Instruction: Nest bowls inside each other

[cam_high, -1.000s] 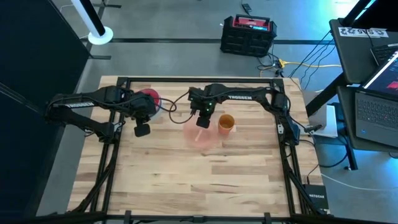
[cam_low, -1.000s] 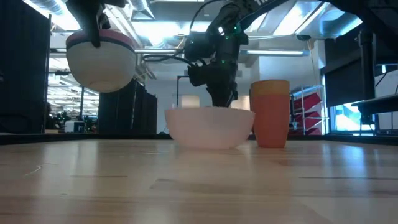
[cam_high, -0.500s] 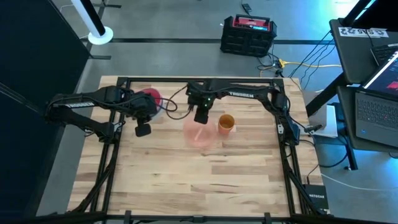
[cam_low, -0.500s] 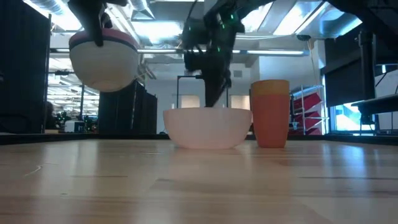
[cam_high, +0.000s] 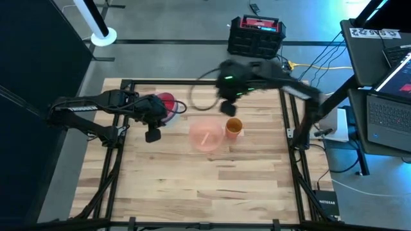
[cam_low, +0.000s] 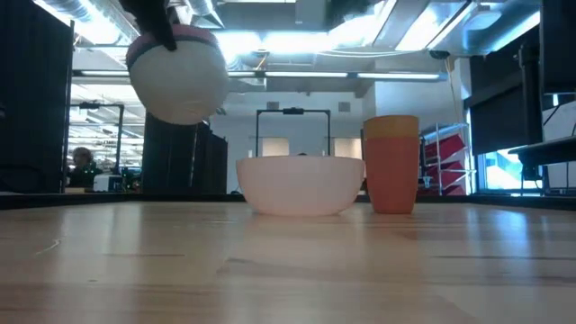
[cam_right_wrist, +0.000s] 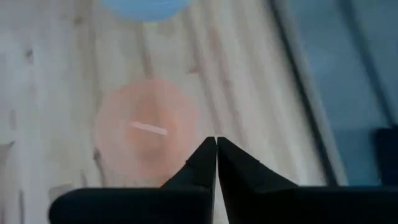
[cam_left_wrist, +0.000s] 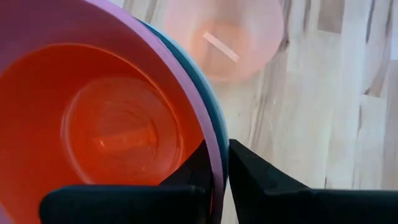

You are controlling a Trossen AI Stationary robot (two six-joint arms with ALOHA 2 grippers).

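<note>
My left gripper (cam_left_wrist: 219,165) is shut on a stack of nested bowls: red (cam_left_wrist: 106,130) inside pink (cam_left_wrist: 186,93) inside teal (cam_left_wrist: 208,102), with a whitish outer wall (cam_low: 177,76) in the low view. The stack (cam_high: 166,102) hangs above the table's far left part. The larger translucent pink bowl (cam_high: 205,135) stands on its base at mid-table, to the right of the stack. My right gripper (cam_right_wrist: 216,142) is shut with nothing between its fingers. It is raised above the far side of the table (cam_high: 229,106), beyond the large bowl (cam_right_wrist: 146,130). My left gripper pinches the rim of the stacked bowls (cam_left_wrist: 214,149), one finger inside the red bowl (cam_left_wrist: 196,168) and one outside against the teal wall (cam_left_wrist: 245,168). The fingers slant down from the table's left. The stack is lifted clear and tilted.
A narrow orange cup (cam_high: 234,127) stands upright just right of the large bowl (cam_low: 301,184). Bare wooden tabletop (cam_high: 192,186) stretches over the near half. A dark frame (cam_high: 292,154) borders the table's sides.
My right gripper has risen quickly out of the large translucent bowl and gone toward the table's far right, leaving the low view. The bowl has stayed in place. My left gripper has tipped a little, and its stack now sits slightly higher and nearer the large bowl.
</note>
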